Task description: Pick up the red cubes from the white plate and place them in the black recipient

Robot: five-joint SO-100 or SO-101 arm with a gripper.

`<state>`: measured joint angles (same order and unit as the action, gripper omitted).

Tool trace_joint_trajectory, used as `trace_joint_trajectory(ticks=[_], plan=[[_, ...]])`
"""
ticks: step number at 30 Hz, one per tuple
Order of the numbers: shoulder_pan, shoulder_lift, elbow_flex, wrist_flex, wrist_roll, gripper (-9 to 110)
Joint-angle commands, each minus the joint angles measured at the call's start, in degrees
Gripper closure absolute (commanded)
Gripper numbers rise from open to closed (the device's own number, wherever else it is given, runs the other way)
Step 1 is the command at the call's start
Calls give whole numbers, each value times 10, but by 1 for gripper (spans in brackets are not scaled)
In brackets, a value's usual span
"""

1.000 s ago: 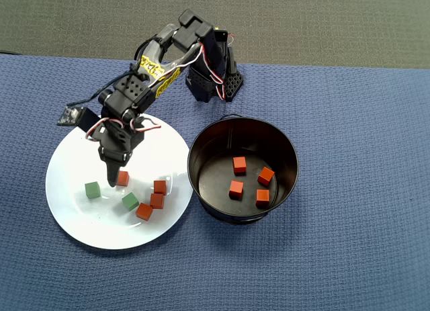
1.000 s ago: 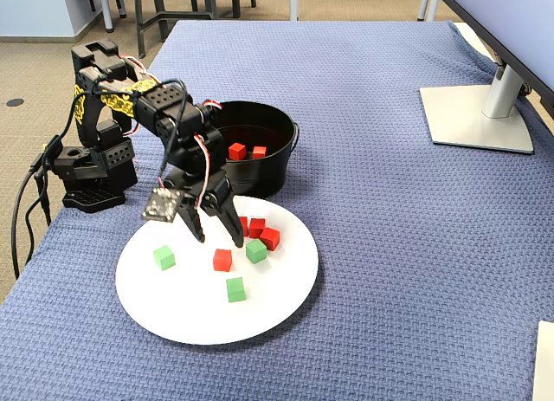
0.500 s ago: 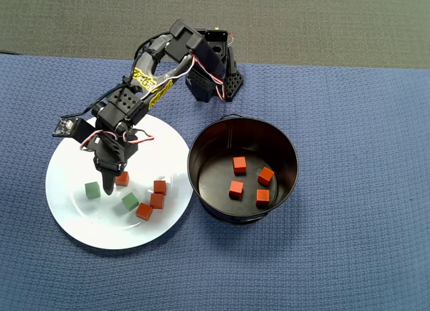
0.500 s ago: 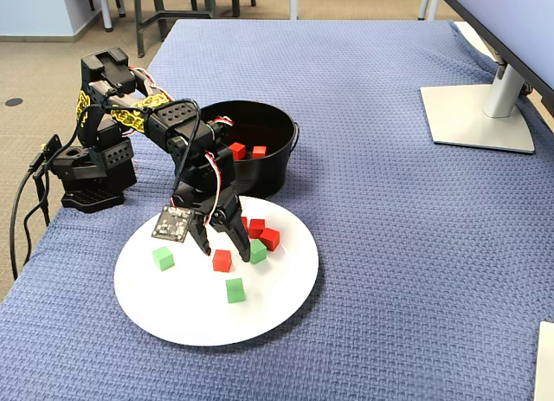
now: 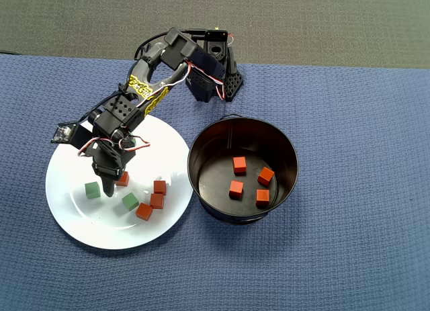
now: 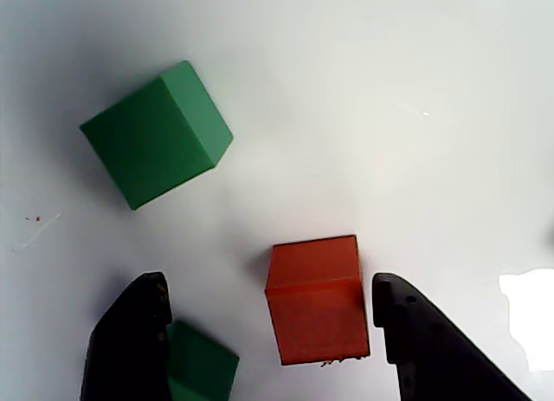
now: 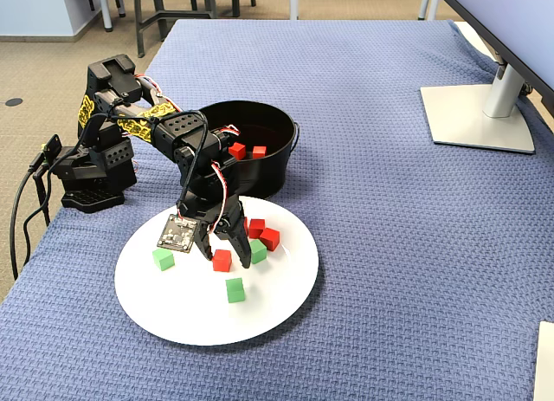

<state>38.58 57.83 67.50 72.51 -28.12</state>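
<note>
Overhead view: a blue cloth (image 5: 349, 156) is spread under everything. The white plate (image 5: 74, 217) is seen left of the black pot (image 5: 289, 153), their rims just beside each other. Four red cubes (image 5: 236, 188) lie in the pot; four more remain on the plate, three clustered (image 5: 156, 201) near its pot side. The gripper (image 5: 111, 186) is lowered onto the plate with its fingers spread apart around the fourth red cube (image 6: 317, 300), untouched in the wrist view. Green cubes (image 6: 157, 134) lie beside it.
</note>
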Motion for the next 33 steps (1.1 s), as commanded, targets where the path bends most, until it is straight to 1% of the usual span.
trace_joint_trajectory(ticks=[1,16,24,29,33], plan=[[-10,5,-30,10,-6,79],[-43,4,-18,13,-18,80],[-43,4,-18,14,-17,101],[-38,12,-19,14,-6,102],[-20,58,-16,18,12,102]])
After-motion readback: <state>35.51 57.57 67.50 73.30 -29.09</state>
